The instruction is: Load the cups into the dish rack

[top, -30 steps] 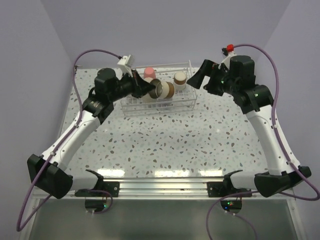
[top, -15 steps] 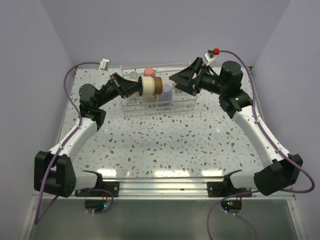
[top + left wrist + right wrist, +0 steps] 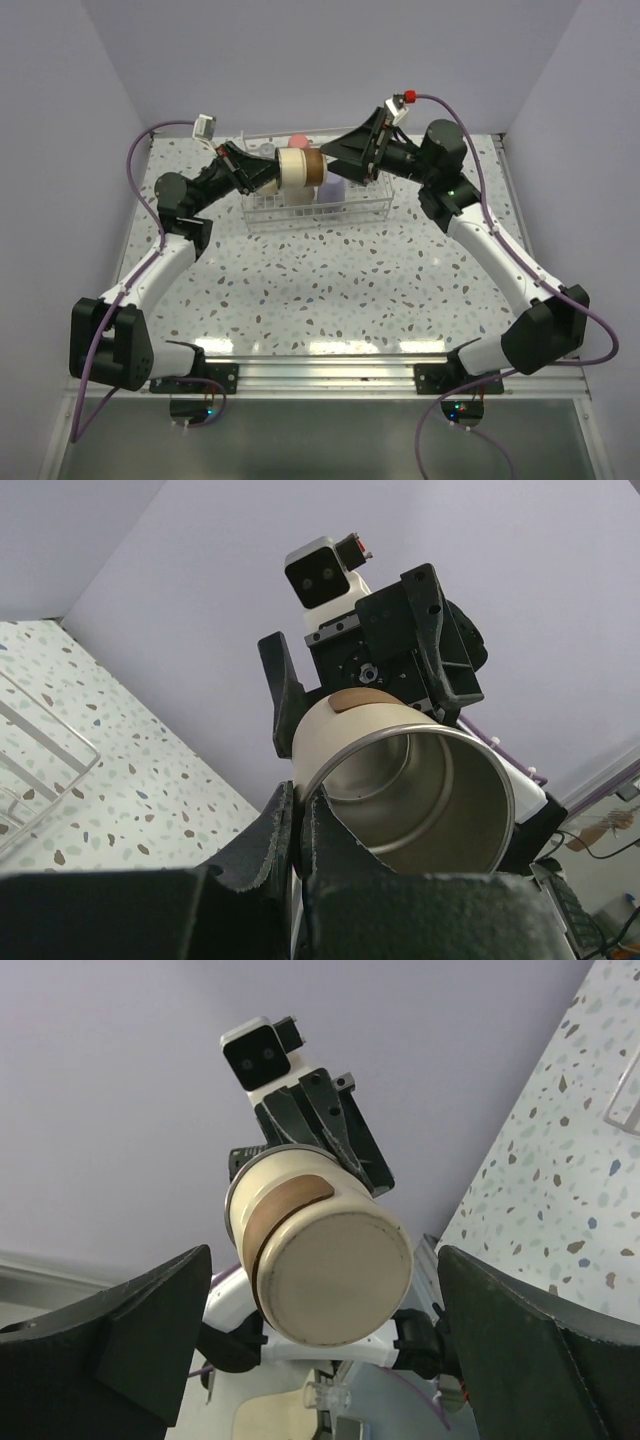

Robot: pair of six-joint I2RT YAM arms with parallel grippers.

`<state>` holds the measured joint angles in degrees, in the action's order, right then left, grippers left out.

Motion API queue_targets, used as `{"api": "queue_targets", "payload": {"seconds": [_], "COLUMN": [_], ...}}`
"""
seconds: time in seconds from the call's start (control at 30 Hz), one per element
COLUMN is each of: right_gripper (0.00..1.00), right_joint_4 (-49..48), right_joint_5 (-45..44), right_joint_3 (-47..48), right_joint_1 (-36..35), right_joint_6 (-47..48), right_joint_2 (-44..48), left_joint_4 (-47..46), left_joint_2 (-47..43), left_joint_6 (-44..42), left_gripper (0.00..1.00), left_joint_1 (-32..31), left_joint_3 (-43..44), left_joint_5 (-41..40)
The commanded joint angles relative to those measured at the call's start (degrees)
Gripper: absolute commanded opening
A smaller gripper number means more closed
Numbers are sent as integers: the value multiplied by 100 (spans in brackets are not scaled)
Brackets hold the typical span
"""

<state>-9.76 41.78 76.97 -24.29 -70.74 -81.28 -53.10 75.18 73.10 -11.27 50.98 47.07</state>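
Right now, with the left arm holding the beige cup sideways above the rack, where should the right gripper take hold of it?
Take the beige cup by its side wall near the closed base, coming straight in from the right. It lies horizontal with the base facing the open right gripper, and the left gripper pinches the rim, so only that end is free.

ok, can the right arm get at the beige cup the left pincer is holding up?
Probably yes. The right pincer stands wide open facing the beige cup base-on, with nothing between them. The left pincer grips only the rim at the opposite end.
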Motion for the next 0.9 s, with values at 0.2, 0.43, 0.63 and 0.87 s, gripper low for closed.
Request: {"api": "queue_targets", "payload": {"seconds": [0.2, 0.43, 0.63, 0.87], "right_gripper": [98, 98, 96, 72], "right_joint_4": [-650, -887, -1054, -1072], "right_joint_5": [304, 515, 551, 401], "right_joint_3": [204, 389, 424, 398], "right_joint_1": [-190, -348, -444, -445], "right_joint_6": [-353, -441, -520, -476], "right_joint_2": [-125, -336, -451, -407], "left_joint_4": [-455, -535, -508, -412], "left_joint_2": [-29, -64, -73, -73], "left_joint_6": [90, 108, 90, 29], "left_gripper": [0, 0, 0, 0], "left_joint_1": [37, 28, 28, 28], "left_joint_3": [149, 44, 61, 61], "left_joint_5": [-277, -400, -453, -435]}}
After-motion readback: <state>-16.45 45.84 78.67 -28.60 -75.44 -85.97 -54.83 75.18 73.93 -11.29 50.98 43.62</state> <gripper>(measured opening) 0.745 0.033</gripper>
